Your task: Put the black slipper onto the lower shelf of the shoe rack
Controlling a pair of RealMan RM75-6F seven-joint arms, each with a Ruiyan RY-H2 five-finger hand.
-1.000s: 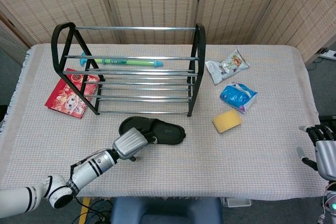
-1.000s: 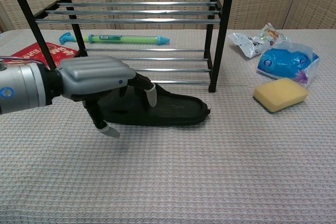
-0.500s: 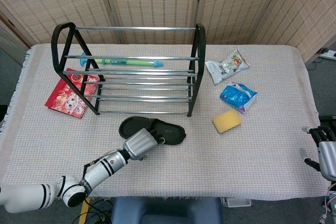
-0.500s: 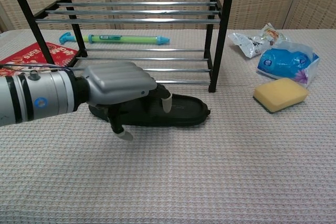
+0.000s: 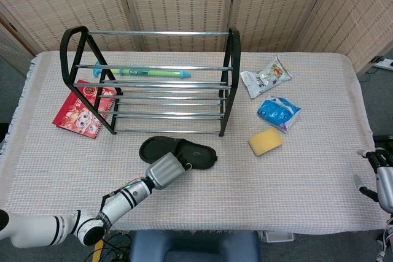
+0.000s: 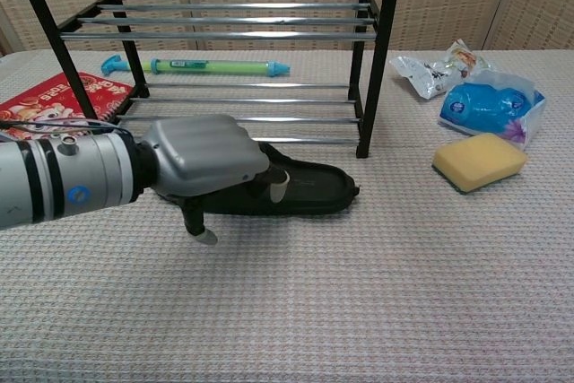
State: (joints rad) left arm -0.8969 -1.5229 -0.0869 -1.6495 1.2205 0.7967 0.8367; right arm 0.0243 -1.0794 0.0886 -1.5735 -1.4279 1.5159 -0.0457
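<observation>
The black slipper [image 5: 184, 150] lies flat on the table just in front of the shoe rack [image 5: 230, 78], its toe pointing left. My left hand [image 5: 164, 170] covers the slipper's left half from the near side [image 6: 202, 157]. Its fingers [image 6: 279, 185] curl over the slipper's top, and the thumb hangs down in front of the near edge, apart from it. The rack's lower shelf [image 5: 166, 115] of metal bars [image 6: 251, 118] is bare. My right hand [image 5: 382, 179] shows at the right edge of the head view, off the table, holding nothing.
A red booklet [image 5: 83, 107] lies under the rack's left end. A green and blue tube [image 5: 144, 72] lies behind the rack. To the right of the rack sit a snack bag [image 5: 265, 77], a blue packet [image 5: 278, 112] and a yellow sponge [image 5: 265, 142].
My left hand has moved right and down over the slipper, its fingers curling further across the top. The slipper has not shifted. My right hand has slid toward the frame's edge.
</observation>
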